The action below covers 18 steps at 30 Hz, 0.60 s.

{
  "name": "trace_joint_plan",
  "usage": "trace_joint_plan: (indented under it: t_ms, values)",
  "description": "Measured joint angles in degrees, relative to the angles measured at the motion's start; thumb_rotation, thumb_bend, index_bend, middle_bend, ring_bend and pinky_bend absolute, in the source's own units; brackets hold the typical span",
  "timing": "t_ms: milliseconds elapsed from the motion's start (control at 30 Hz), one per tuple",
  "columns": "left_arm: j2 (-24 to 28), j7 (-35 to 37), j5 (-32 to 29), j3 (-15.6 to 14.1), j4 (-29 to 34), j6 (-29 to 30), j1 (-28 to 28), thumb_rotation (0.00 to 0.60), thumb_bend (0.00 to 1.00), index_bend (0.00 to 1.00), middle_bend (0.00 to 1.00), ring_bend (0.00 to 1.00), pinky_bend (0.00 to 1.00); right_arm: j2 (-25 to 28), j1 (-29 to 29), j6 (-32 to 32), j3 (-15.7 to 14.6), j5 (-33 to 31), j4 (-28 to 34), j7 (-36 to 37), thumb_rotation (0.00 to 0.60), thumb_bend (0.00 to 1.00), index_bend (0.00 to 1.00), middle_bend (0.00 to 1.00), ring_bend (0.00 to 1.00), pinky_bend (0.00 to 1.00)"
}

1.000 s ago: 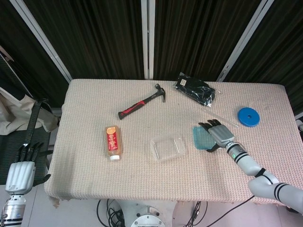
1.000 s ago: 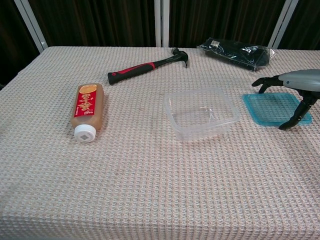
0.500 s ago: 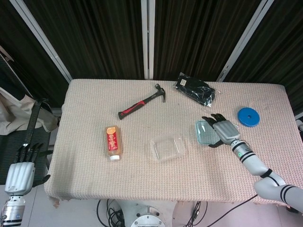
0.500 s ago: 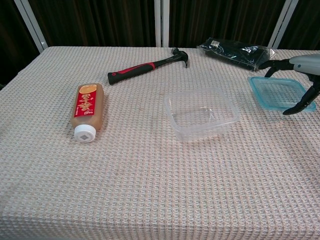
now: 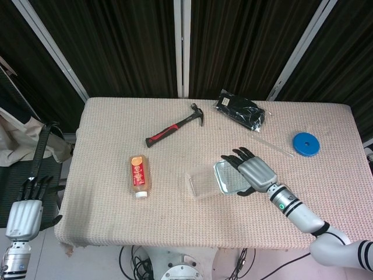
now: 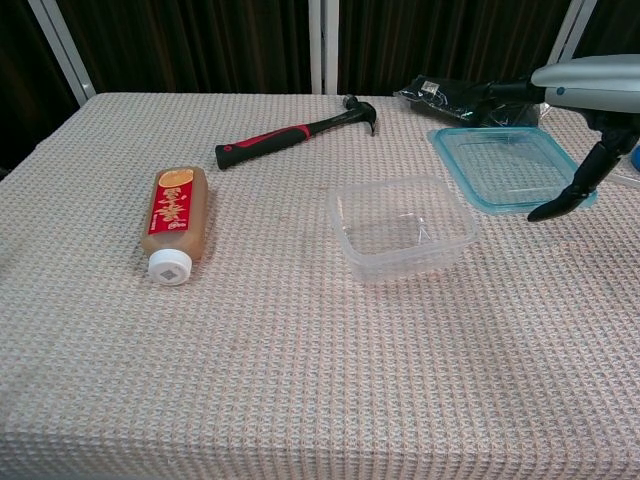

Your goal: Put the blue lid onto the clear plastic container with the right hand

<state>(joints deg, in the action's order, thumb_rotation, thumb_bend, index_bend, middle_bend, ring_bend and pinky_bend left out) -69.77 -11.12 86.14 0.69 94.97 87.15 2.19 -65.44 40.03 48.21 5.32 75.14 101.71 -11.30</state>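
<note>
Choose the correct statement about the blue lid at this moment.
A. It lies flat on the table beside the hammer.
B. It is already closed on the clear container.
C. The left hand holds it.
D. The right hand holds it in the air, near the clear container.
D: the right hand holds the blue lid lifted, beside and above the clear container, which is open.

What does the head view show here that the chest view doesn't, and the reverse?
Only the head view shows the left robot hand hanging off the table, and the whole blue disc. Only the chest view shows the lid clearly lifted off the cloth. Both show the right robot hand holding the lid, the container, hammer, bottle and black bag.
</note>
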Motion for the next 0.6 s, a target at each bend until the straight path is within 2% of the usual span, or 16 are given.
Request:
trace_joint_plan:
  t_ms: [167, 367, 600]
  values:
    - [-0.2, 1.5, 0.1, -0.1, -1.3, -0.2, 0.0, 0.600, 0.00, 0.08, 0.07, 0.00, 0.00, -1.4, 3.5, -1.2, 0.8, -9.7, 5.1, -11.6, 0.600, 0.09, 0.00, 0.36, 0.00, 0.00]
    - [-0.8, 3.6, -0.1, 0.0, -3.2, -0.6, 0.1, 0.600, 0.00, 0.08, 0.07, 0.00, 0.00, -6.5, 9.0, 0.0, 0.9, -23.0, 7.1, -23.2, 0.600, 0.09, 0.00, 0.36, 0.00, 0.00]
    - [-0.9, 4.8, 0.0, 0.1, -4.3, -0.9, 0.3, 0.600, 0.00, 0.08, 0.07, 0.00, 0.00, -12.9, 14.8, 3.0, 0.5, -32.7, 6.8, -29.9, 0.600, 0.09, 0.00, 0.36, 0.00, 0.00]
